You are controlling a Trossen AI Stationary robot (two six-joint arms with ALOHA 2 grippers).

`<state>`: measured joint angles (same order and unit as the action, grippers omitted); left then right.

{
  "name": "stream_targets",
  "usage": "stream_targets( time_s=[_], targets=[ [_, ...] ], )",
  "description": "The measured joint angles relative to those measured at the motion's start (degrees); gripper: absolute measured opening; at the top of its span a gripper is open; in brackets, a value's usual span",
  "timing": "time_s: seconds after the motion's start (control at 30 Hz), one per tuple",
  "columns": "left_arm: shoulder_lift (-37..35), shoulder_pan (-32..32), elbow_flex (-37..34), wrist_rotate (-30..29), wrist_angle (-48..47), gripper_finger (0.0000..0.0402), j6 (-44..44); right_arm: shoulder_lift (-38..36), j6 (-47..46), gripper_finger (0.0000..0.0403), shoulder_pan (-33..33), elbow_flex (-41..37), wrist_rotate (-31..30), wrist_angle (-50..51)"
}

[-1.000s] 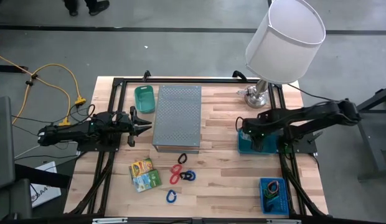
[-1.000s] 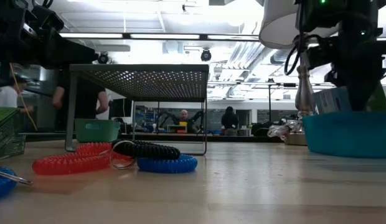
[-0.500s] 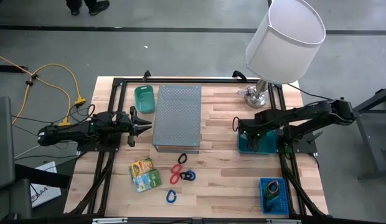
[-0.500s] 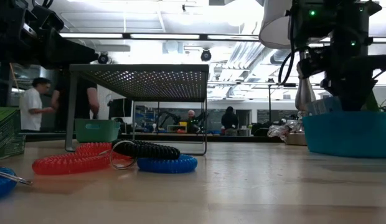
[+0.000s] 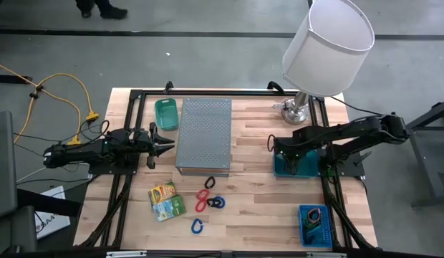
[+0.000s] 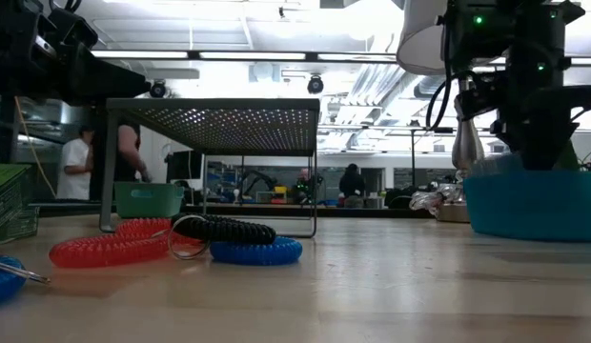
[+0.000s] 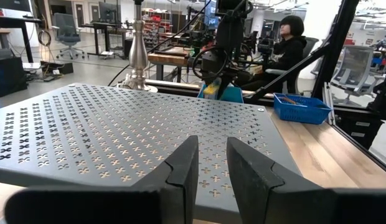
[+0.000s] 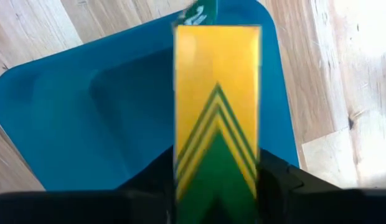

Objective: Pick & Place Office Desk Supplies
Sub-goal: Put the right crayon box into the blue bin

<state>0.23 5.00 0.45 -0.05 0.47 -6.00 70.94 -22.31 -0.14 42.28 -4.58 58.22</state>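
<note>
A: Containers? 
B: Teal tray [image 5: 281, 169] nr bench's right edge: right gripper [image 8: 215, 180] over it, jaws clamped on yellow-green packet [image 8: 216, 118], which juts beyond fingertips above tray floor. Blue basket [image 5: 315, 226], front-right corner: bands inside. Green bin [image 5: 165, 113] nr back edge.
A: Change vs 0.5 s ago? 
B: None visible; both arms unmoved.
A: Left gripper [image 7: 211, 162]? 
B: Narrow gap, holding nothing, at grey perforated stand [image 5: 203, 135]'s left side.
</note>
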Motion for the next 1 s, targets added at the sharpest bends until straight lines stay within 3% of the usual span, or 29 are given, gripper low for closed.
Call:
stream_targets(
  time_s=[1.0],
  targets=[
    [0.0,0.0,0.0,0.0,0.0,0.0079,0.0,0.0,0.2,0.0133,0.0,0.0,0.2,1.0]
  ],
)
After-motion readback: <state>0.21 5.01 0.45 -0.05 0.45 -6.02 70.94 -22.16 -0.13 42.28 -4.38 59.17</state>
